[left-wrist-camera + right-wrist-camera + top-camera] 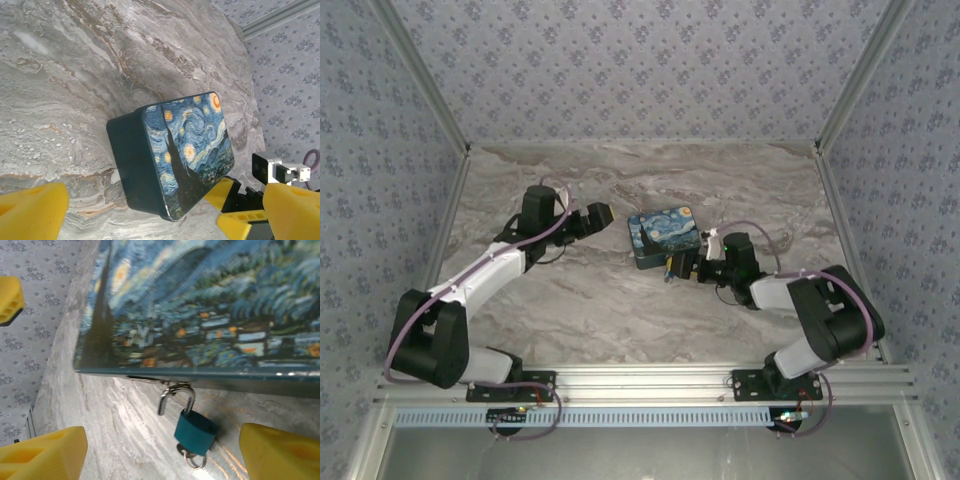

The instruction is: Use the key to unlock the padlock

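While the left arm comes in from the near left corner with its elbow bent and its forearm slanting toward the middle of the counter [620, 320], the left hand [603, 219] hangs near the left end of the printed box [663, 236], spread wide and grasping nothing. In its own wrist view the yellow fingers [30, 212] sit in the two lower corners, cut off by the frame edge, with the box between and beyond them and touching neither.

The right arm folds back on itself from the near right corner, its forearm low and pointing left, so the right hand [164, 452] faces the near side of the box. It is released as well: its yellow fingertips stand well apart on either side of the padlock [196, 432], touching neither it nor the box.

The padlock hangs from a small metal fitting [167, 385] under the lid's edge on the near side of the box, with its teal body tilted. On its silver shackle [176, 396], one leg enters the body and the other looks free, ending above it. A small silver ring [192, 460] shows at the bottom of the body; what it belongs to cannot be made out.

The lid bears a swirling blue night sky with yellow stars above a dark spire. In the right wrist view most of the lid runs out of frame.
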`<action>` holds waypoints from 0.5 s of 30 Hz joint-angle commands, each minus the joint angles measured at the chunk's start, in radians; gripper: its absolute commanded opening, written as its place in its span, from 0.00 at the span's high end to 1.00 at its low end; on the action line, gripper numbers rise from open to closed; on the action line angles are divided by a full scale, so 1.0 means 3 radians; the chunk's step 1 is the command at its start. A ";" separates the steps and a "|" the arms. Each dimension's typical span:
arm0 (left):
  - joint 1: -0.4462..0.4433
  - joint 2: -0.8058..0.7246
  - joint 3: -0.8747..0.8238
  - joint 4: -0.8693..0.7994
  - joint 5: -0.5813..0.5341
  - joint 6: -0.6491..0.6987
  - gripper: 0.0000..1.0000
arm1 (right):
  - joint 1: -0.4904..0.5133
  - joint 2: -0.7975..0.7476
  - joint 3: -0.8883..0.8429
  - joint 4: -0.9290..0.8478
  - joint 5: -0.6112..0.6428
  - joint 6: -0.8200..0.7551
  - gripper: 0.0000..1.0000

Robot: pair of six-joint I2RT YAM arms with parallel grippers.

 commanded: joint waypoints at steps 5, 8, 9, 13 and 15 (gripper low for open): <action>0.0022 -0.0092 -0.0135 -0.0058 -0.0061 0.0018 0.00 | 0.0074 0.0520 0.0131 0.0747 -0.0008 0.0245 0.22; 0.0022 -0.0070 -0.0168 -0.0032 -0.0061 0.0003 0.01 | 0.0099 0.0591 0.0156 0.0792 -0.0029 0.0249 0.24; 0.0024 -0.0056 -0.0178 -0.0026 -0.0063 -0.0001 0.01 | 0.0105 0.0602 0.0161 0.0792 -0.0039 0.0249 0.25; 0.0022 0.0032 -0.0190 0.0024 -0.0053 -0.0031 0.01 | 0.0128 0.0654 0.0184 0.0826 -0.0099 0.0270 0.28; 0.0022 0.0078 -0.0194 0.0062 -0.0038 -0.0051 0.00 | 0.0142 0.0676 0.0192 0.0848 -0.0130 0.0274 0.30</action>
